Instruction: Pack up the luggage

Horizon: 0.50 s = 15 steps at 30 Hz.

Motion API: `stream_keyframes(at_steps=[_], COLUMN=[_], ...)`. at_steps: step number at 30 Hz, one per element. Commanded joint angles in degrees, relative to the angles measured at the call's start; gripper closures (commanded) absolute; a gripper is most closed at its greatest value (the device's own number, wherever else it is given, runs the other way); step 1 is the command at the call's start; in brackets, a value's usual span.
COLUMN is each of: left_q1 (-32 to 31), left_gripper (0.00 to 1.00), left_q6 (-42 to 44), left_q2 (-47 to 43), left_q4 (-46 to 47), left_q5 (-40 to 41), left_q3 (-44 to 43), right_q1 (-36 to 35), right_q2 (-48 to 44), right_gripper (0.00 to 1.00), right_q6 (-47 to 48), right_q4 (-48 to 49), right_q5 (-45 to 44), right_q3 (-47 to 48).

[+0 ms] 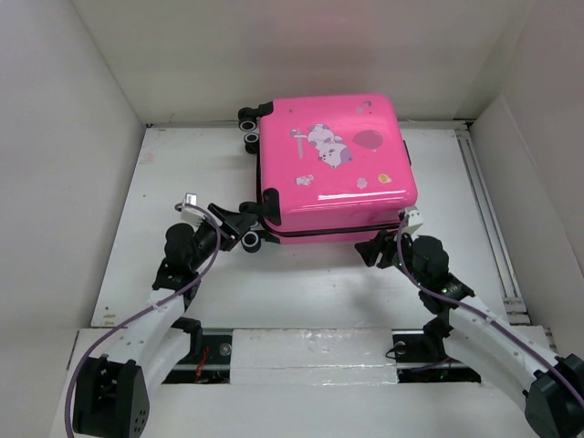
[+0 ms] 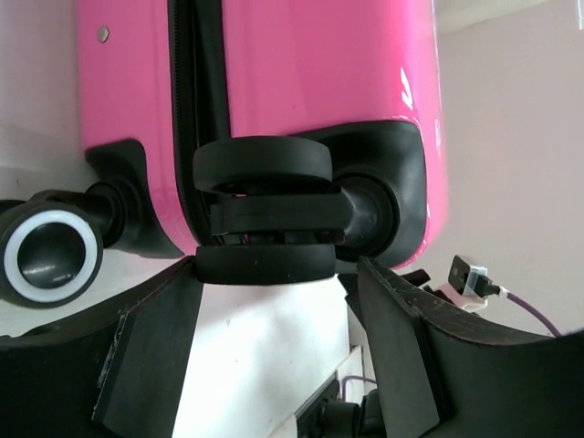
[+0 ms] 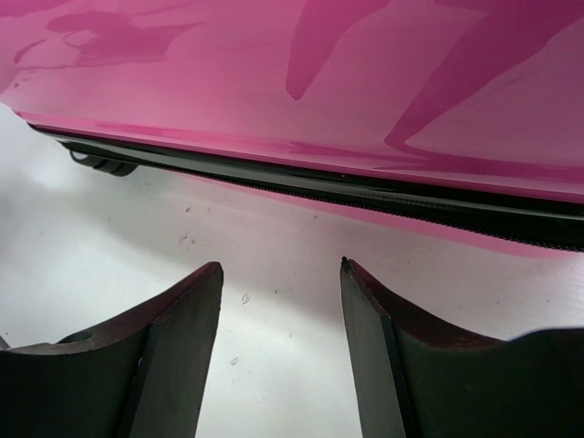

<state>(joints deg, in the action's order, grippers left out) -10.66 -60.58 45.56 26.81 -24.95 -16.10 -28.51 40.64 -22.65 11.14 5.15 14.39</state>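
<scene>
The hot-pink luggage (image 1: 330,173) lies flat and closed on the white table, with the cartoon-animal lid facing up. Its black wheels point left. My left gripper (image 1: 239,222) is open at the near-left corner. In the left wrist view the open gripper (image 2: 278,274) sits just short of a black twin wheel (image 2: 263,214), not gripping it. My right gripper (image 1: 378,248) is open just in front of the near side. In the right wrist view the gripper (image 3: 281,269) is empty, facing the pink shell (image 3: 319,91) and its black zipper line (image 3: 365,190).
A second wheel with a white rim (image 2: 50,255) shows at the left. Two more wheels (image 1: 248,126) sit at the far-left corner. White walls enclose the table (image 1: 301,283) on three sides. A metal rail (image 1: 488,219) runs along the right edge.
</scene>
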Motion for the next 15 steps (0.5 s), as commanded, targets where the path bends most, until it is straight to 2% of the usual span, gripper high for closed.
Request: stream_keyframes(at_steps=[1,3,7,9,12,13,14,15], left_q1=[-0.2,-0.2,-0.2,-0.2,-0.2,-0.2,-0.2,-0.2], left_gripper=[0.37,0.39,0.52,0.63,0.67,0.73,0.74,0.69], left_q6=[-0.5,-0.5,-0.5,-0.5,-0.5,-0.5,-0.5,-0.5], left_q2=[1.8,3.5,4.8,4.8,4.3,3.8,3.1,3.1], left_q4=[7.0,8.1,9.2,9.2,9.8,9.8,10.3,10.3], left_q5=[0.1,0.1,-0.5,-0.5,1.6,3.0,3.8,4.6], left_q3=[0.8,0.8,0.8,0.8,0.8,0.8,0.8,0.2], right_q1=[0.3,0.3,0.3,0.3,0.3,0.3,0.3,0.3], right_q2=[-0.1,-0.1,-0.1,-0.1,-0.1,-0.1,-0.1,-0.6], right_gripper=[0.40,0.40,0.40,0.40,0.40,0.40,0.40,0.40], right_q6=[0.7,0.7,0.7,0.7,0.7,0.2,0.2,0.2], right_q4=[4.1,4.1,4.1,4.1,4.1,4.1,4.1,4.1], right_q5=[1.4,1.4,1.4,1.4,1.4,2.0,2.0,2.5], right_q3=[0.7,0.7,0.7,0.7,0.7,0.7,0.7,0.7])
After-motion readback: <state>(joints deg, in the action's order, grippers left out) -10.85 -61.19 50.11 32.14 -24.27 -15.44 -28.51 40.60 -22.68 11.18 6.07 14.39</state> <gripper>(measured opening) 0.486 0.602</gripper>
